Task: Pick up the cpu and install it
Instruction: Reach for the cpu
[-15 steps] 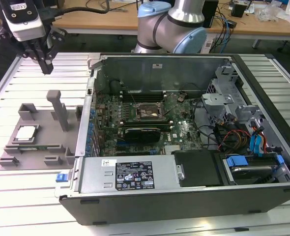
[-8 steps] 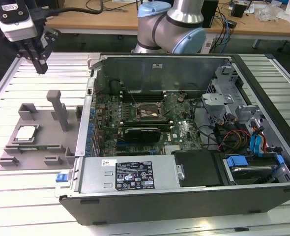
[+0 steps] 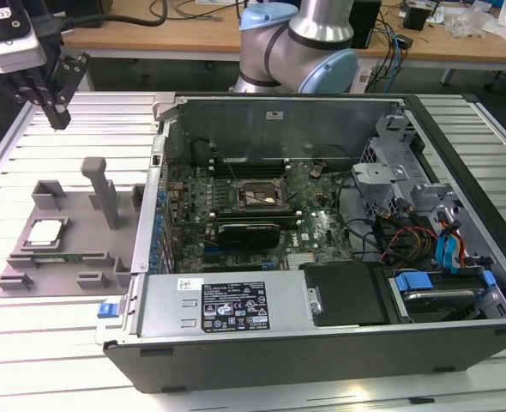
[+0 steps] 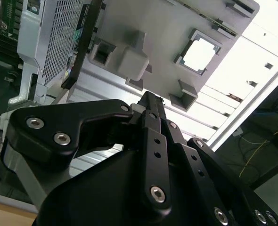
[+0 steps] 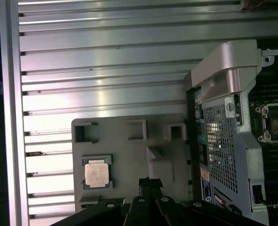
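The cpu [image 3: 45, 232] lies flat in a square pocket of the grey holder plate [image 3: 73, 219] at the exterior view's left, beside the open computer case. It is a pale silver square in both wrist views [image 4: 200, 52] [image 5: 96, 173]. My gripper [image 3: 59, 118] hangs high above the slatted table, behind the holder plate and well clear of the cpu. Its black fingers [image 4: 151, 117] are pressed together with nothing between them, and their tips [image 5: 150, 181] point toward the plate. The black socket [image 3: 257, 196] sits in the middle of the motherboard.
The open case [image 3: 322, 343] fills the middle and the exterior view's right, with cables, drive bays and a power supply inside. A grey post [image 3: 103, 189] stands on the holder plate, and a green memory stick [image 3: 64, 257] lies along its front. The robot's base [image 3: 300, 51] stands behind the case.
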Tool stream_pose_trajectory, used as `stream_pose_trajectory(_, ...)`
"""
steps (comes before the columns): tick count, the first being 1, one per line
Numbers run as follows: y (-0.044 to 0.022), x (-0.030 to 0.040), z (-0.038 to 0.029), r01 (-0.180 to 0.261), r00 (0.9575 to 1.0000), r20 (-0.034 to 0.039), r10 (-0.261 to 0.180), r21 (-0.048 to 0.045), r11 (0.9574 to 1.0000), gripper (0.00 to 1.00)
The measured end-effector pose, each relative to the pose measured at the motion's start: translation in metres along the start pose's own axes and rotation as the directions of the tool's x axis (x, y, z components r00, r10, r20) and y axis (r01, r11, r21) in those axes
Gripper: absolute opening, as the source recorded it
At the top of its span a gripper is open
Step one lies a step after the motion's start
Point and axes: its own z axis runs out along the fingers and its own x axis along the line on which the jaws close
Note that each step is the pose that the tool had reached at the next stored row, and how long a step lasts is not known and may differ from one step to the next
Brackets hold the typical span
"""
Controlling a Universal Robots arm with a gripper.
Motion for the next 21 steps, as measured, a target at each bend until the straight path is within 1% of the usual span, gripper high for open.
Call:
stream_pose_trajectory(6,0.0009,0.0077,0.0009,0.000,1.0000,0.0001,0.000,0.0000,1.0000,0.11)
stream_pose_trajectory(7,0.0012,0.0107,0.0013,0.000,1.0000,0.0001,0.000,-0.0001,1.0000,0.11)
stream_pose_trajectory(10,0.0015,0.0151,0.0020,0.000,1.0000,0.0000,0.000,0.0000,1.0000,0.11)
stream_pose_trajectory(15,0.0010,0.0204,0.0058,0.000,1.0000,-0.0001,0.000,0.0000,1.0000,0.11)
stream_pose_trajectory(17,0.0006,0.0244,0.0092,0.000,1.0000,0.0002,0.000,-0.0002,1.0000,0.11)
stream_pose_trajectory(21,0.0001,0.0294,0.0121,0.000,1.0000,0.0001,0.000,-0.0001,1.0000,0.11)
